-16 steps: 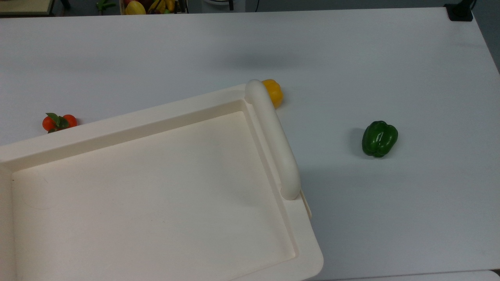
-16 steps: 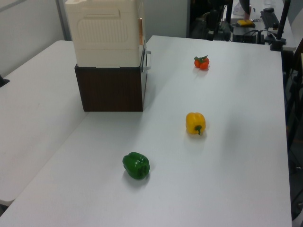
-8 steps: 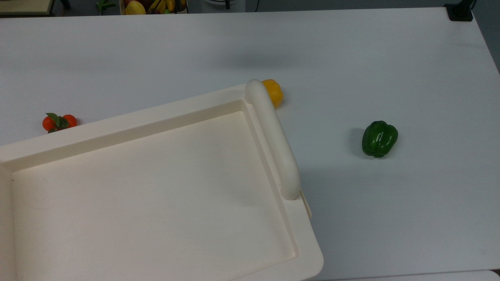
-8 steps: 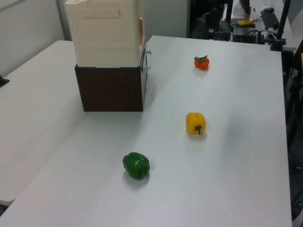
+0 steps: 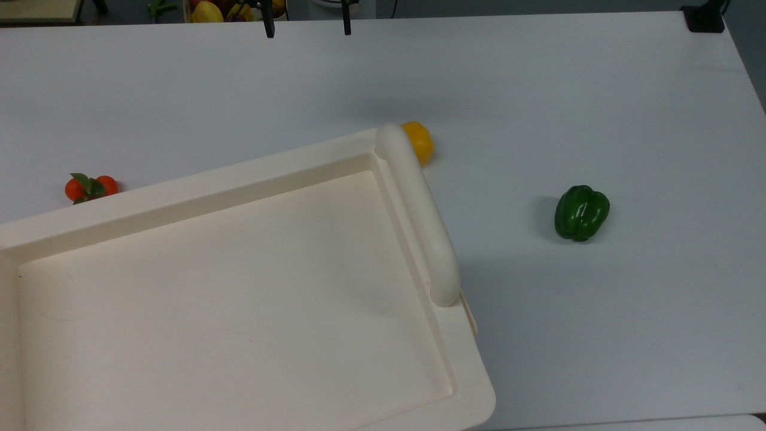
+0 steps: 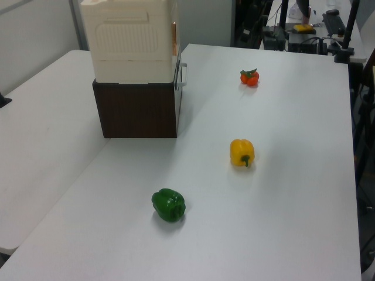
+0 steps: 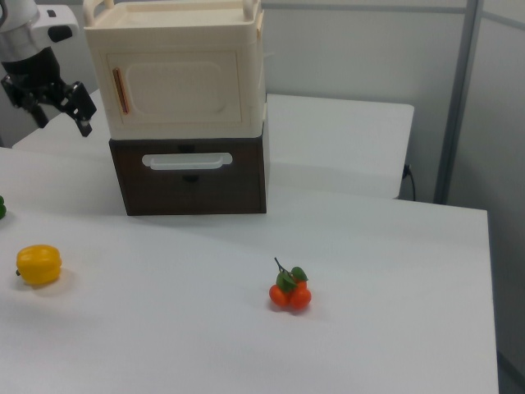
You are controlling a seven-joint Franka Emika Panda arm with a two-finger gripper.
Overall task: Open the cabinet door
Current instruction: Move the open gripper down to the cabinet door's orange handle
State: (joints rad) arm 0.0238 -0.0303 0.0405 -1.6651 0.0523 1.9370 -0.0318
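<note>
In the right view, a cluster of small orange-red tomatoes with green leaves (image 7: 289, 291) sits nearest on the white desk (image 7: 394, 328). A glossy yellow bell pepper (image 7: 38, 264) lies near the desk's left edge. Farther back, the cream plastic cabinet door (image 7: 176, 90) stands closed, facing the camera, above a dark brown wooden drawer (image 7: 193, 175). The black two-finger gripper (image 7: 59, 110) hangs beside the cabinet's left corner, jaws spread apart and empty.

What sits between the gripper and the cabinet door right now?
Nothing: in the right view the open gripper hangs just off the right view's left of the cabinet door, with only open air between them.
</note>
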